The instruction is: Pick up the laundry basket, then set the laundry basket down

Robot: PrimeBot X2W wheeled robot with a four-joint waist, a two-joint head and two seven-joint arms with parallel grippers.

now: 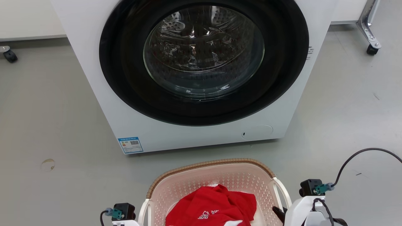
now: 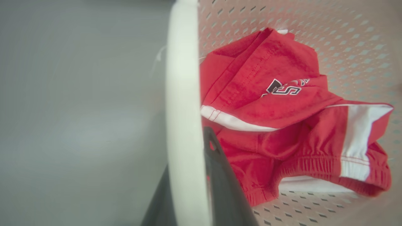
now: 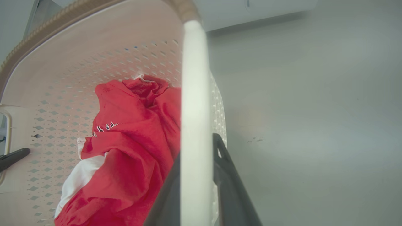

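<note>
Fingers (image 2: 220, 175) of your left gripper (image 2: 188, 147) stand narrow, one dark finger on each side of the white left handle (image 2: 183, 78), pinching that loop between them. Your right gripper (image 3: 196, 150) is set the same way, closed narrow on the white right handle (image 3: 194, 78), with one finger inside the loop and one outside. So you hold the laundry basket (image 1: 213, 163) by both side handles at once.

The basket sits at the bottom middle of your head view, between your two wrists, its brown woven-look rim curving toward the machine. You cannot tell from these views whether its base rests on the floor (image 1: 47, 110) or hangs just clear of it. Inside lies a crumpled red garment (image 1: 213, 204) with white panels and a dark-and-white logo, lying against the pink perforated walls.

Beyond the basket, near but apart from it, stands the white washing machine (image 1: 201, 62), its round glass door shut. Grey floor spreads on both sides.
</note>
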